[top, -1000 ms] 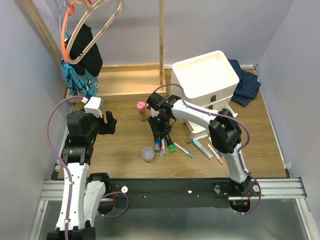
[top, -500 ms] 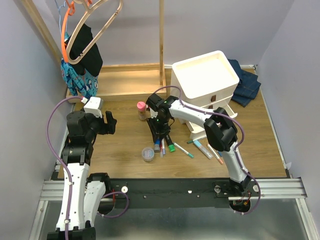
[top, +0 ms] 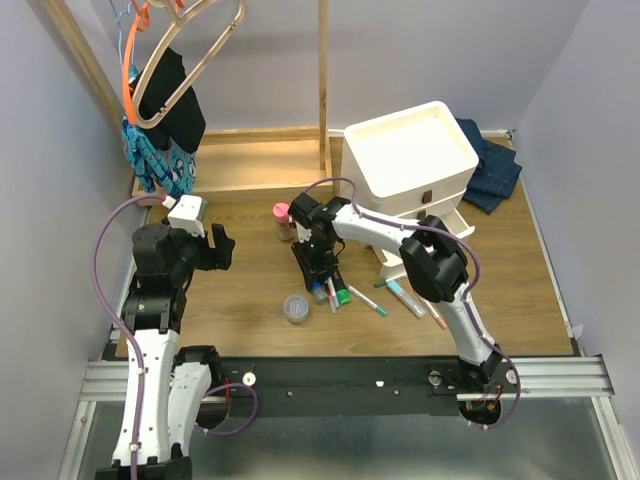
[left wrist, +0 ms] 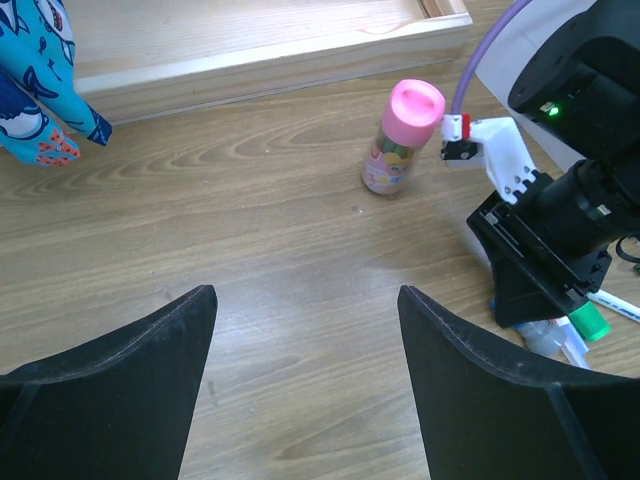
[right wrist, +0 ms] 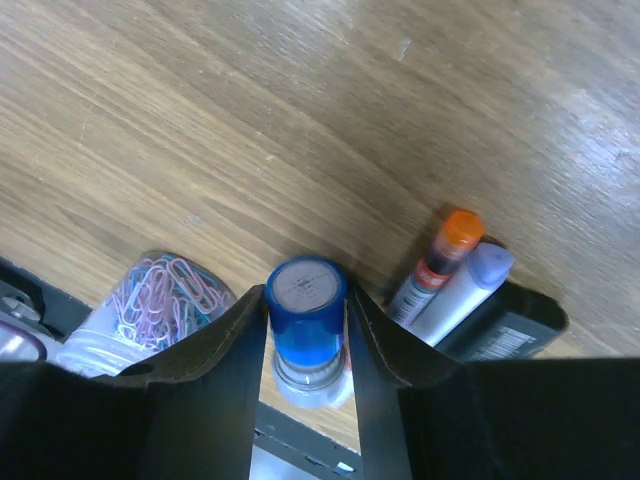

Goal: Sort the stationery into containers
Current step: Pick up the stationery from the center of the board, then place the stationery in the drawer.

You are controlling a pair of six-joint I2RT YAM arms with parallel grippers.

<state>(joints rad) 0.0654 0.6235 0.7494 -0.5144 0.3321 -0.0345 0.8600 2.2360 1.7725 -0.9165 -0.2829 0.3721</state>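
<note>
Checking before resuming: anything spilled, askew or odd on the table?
Nothing spilled or damaged. The markers lie scattered at mixed angles in front of the drawer unit; the pink-capped bottle and clear tub stand upright. Only oddity: blue jeans bunched beside the unit, unrelated to stationery.

2 black-and-white arms [top: 145, 365], purple cables [left wrist: 478, 52], apparently 1 green LED [left wrist: 553, 108].

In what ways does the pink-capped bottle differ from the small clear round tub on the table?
The pink-capped bottle is tall and narrow; the clear round tub is low and wide. The bottle has an opaque pink cap, while the tub is see-through and shows coloured paper clips inside. The bottle stands farther from the arm bases than the tub. Both stand upright on the wooden table.
</note>
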